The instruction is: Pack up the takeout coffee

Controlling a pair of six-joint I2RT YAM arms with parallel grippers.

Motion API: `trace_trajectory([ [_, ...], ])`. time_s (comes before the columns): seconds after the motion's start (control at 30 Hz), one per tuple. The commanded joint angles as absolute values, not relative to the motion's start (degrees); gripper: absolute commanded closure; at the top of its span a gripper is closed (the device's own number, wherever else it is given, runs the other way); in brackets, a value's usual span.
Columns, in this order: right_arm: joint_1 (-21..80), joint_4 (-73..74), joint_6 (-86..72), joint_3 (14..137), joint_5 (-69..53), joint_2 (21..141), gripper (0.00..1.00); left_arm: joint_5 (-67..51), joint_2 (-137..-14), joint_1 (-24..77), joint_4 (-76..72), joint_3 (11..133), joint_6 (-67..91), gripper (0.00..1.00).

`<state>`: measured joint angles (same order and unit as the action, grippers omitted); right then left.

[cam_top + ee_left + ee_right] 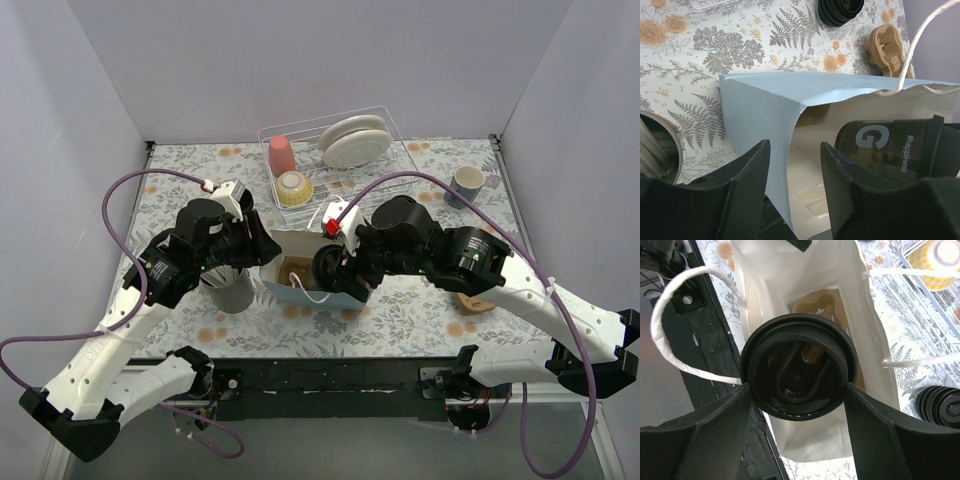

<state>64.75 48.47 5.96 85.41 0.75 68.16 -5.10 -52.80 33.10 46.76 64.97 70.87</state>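
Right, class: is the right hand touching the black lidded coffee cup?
Touching. The right wrist view shows the right hand clamping the coffee cup, both fingers against its lid rim.

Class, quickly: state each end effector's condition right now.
Left end effector: open, straddling the paper bag edge.
Right end effector: closed on the lidded coffee cup.

At the bag (755, 115) mouth, the cup (880, 145) is cut off by the right edge, and its base is behind a finger (855, 190) of the left gripper (795, 145). From the right wrist, the lid (799, 366) hides the cup's wall and much of the bag's floor. Left of the bag, the metal cup (657, 145) is cropped. Beyond the bag, the lid stack (840, 10) is cropped too.
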Motion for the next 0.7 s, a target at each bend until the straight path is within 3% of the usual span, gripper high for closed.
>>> trace_trajectory([
  [0.0,65.74,47.81,5.36,84.29,2.81,66.45,0.5,-4.4,-51.59,32.87,46.67,64.43,68.21,0.57],
  [0.03,65.83,47.99,5.36,83.85,2.9,66.45,0.5,-4.83,-51.42,32.87,46.23,64.25,67.68,0.58],
  [0.13,66.0,47.9,5.27,83.58,3.16,66.44,0.5,-6.06,-51.42,32.87,45.35,63.98,65.39,0.73],
  [0.17,66.01,47.64,5.27,83.5,3.51,66.36,0.5,-6.93,-51.42,32.87,44.92,63.81,65.13,0.83],
  [0.3,66.01,46.15,7.29,83.93,6.05,66.44,0.49,-9.83,-51.24,32.87,41.93,62.06,62.06,1.0],
  [0.5,66.01,41.05,15.72,83.5,14.76,67.23,0.46,-13.18,-47.11,32.87,20.79,54.07,56.26,1.0],
  [0.67,65.92,39.2,20.04,79.81,18.54,66.97,0.46,-16.61,-49.21,32.87,11.88,51.07,52.56,1.0],
])
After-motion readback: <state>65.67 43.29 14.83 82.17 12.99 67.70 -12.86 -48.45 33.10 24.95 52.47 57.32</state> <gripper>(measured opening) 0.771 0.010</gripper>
